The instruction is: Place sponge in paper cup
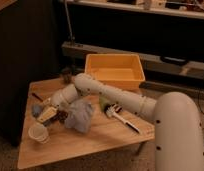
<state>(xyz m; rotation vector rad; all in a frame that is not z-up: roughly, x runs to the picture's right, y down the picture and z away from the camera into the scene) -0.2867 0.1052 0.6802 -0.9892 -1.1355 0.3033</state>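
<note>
Finds the gripper (45, 114) well above the left part of the tabletop (95, 144), at the end of the white arm (111, 97) that reaches in from the lower right. Cannot tell whether spread or pressed together. Shows a pale yellow-tan patch (48, 116) right at its tip. Cannot tell whether that patch is the sponge or part of the gripper itself, so cannot place the sponge for certain.

Puts the paper cup (38, 133) upright near the front left corner, just below and left of the gripper and apart from it.

Sets a crumpled blue-grey cloth (80, 115) just right of the gripper, up against the underside of the arm. Leaves a small bluish lump (37, 109) just left of the gripper; cannot tell what it is.

Lays a brush (124, 121), white-handled, flat on the tabletop right of the cloth, its dark head toward the arm.

Places a yellow bin (115, 75) at the back edge, behind the arm. Adds a dark thing (67, 76) at the back left near the bin, and a thin dark stick (37, 96) by the left edge.
</note>
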